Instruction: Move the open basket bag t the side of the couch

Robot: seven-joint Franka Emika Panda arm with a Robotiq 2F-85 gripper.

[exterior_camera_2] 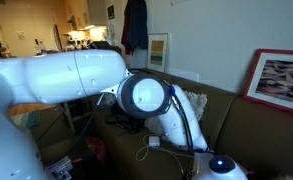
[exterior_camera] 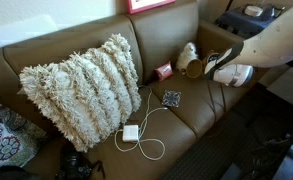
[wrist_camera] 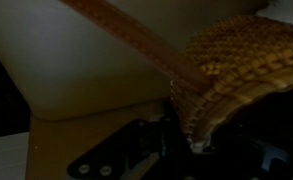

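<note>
Since the gripper [exterior_camera: 212,66] has its fingers pressed together on the rim of the basket [exterior_camera: 193,68], the basket lies right at the fingertips, its woven wall filling the upper right of the wrist view and its strap [wrist_camera: 116,25] running off to the upper left. It sits or hangs (I cannot tell which) over the far end of the couch [exterior_camera: 196,112] seat, just beside the cream lump [exterior_camera: 187,52] and near the padded armrest, so the couch's side should lie a short way on toward where the arm [exterior_camera: 271,38] comes from. That arm reaches in over the armrest, forearm sloping down to the wrist
</note>
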